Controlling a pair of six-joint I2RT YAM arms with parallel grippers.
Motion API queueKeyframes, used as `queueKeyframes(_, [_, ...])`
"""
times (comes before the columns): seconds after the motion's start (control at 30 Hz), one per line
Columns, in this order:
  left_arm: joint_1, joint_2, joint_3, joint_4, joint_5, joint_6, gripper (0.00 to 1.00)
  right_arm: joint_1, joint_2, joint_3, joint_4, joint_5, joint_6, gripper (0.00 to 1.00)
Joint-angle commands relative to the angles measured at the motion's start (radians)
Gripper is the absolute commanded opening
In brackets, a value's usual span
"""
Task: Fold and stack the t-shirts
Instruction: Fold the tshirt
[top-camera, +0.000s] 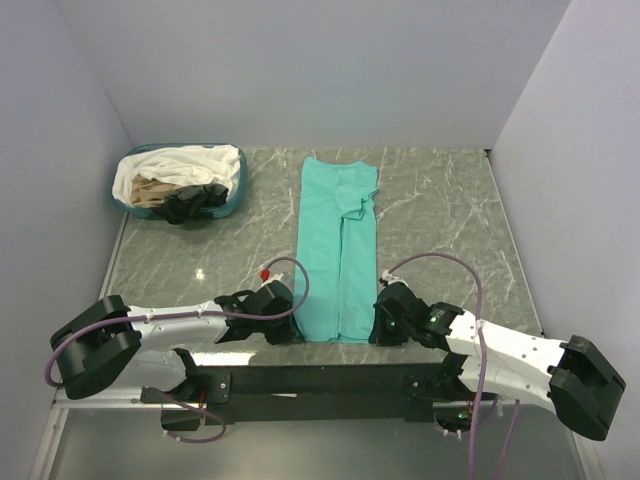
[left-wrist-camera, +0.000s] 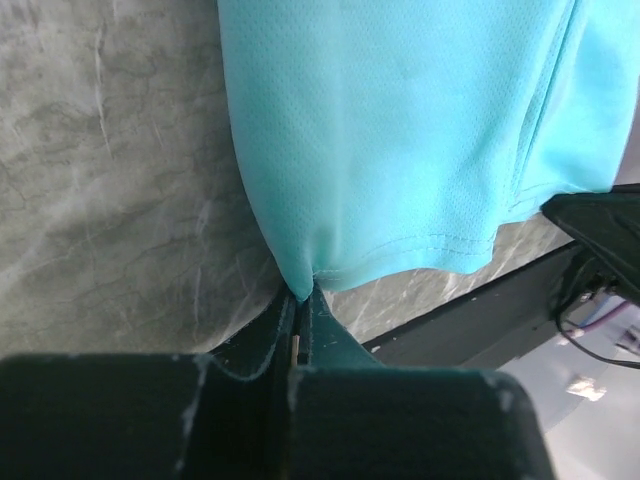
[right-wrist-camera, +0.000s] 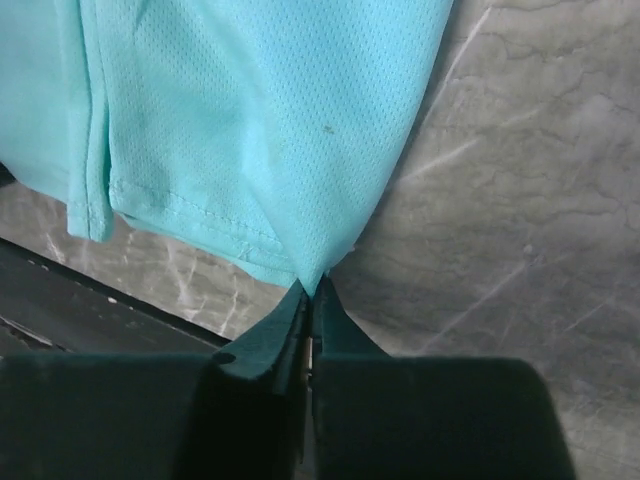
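The teal t-shirt (top-camera: 338, 250) lay on the worktop (top-camera: 440, 220) as a long narrow strip. Its sides were folded in and a sleeve was tucked over near the far end. Its hem was the end nearest the two hands, and it ran straight out ahead of them.

The left hand (left-wrist-camera: 300, 298) sat low at the hem's left corner. Its fingers were pressed together on the cloth, and the corner was drawn to a point between the tips. The right hand (right-wrist-camera: 312, 288) gripped the right corner the same way, pinched tight on it with no gap showing between its fingers. The stitched hem lay nearly straight between the two hands, on the marbled surface.

Far ahead of the left hand and off to its left, well apart from the teal strip, stood the oval basket (top-camera: 128, 207). A white t-shirt (top-camera: 190, 160) was heaped over its rim. Beside that lay a beige t-shirt (top-camera: 150, 190) and a black t-shirt (top-camera: 196, 203), both crumpled.
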Motion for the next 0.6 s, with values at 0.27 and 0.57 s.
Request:
queueKeyframes(0.27, [-0.027,-0.143,-0.067,0.013,0.040,-0.034,0.01,0.037,-0.175,-0.025,-0.017,0.011,0.108,0.00])
queueKeyframes(0.57, [0.060,-0.077,0.104,-0.015,0.053,0.098,0.01,0.025,-0.112,0.137,-0.052,0.169,0.016,0.00])
